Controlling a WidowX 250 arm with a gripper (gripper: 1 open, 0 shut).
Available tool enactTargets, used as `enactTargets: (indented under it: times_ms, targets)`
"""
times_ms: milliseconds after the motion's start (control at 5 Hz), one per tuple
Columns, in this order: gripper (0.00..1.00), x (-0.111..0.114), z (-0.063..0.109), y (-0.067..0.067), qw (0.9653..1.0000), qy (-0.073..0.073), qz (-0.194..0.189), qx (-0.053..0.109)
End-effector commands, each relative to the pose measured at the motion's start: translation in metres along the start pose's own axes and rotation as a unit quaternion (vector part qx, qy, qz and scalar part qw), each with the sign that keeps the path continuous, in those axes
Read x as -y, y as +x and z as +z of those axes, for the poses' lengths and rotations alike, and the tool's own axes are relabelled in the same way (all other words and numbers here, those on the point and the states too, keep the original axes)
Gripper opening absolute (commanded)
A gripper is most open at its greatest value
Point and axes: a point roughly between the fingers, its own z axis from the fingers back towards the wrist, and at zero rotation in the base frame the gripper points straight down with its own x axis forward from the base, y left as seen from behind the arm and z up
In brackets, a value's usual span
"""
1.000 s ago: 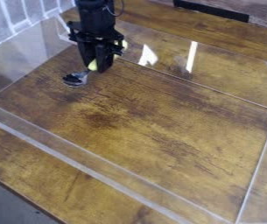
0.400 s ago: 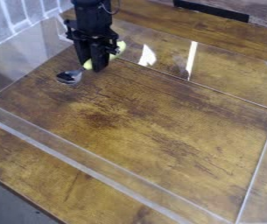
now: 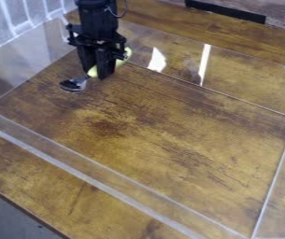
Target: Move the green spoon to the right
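change: green spoon and tool slid a bit left since earlier | pose: tool points straight down, clamped on the spoon's handle | spot: bowl touching wooden surface, far-left

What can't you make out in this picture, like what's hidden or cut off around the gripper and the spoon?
Camera view, the only one:
- Green spoon handle: partly covered by the gripper; yellow-green parts show on both sides of the fingers.
- Spoon bowl: too small and blurred to show detail.
- Arm above the gripper: cut off by the top edge.
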Motion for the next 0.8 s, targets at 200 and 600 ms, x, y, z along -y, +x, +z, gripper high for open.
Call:
enactTargets:
  times_ms: [200, 600]
  targets:
    - [0.00, -0.011, -0.003, 0.010, 0.9996, 0.001, 0.005, 0.028]
    - [0.00, -0.024, 0.010, -0.020, 0.9985, -0.005, -0.038, 0.040]
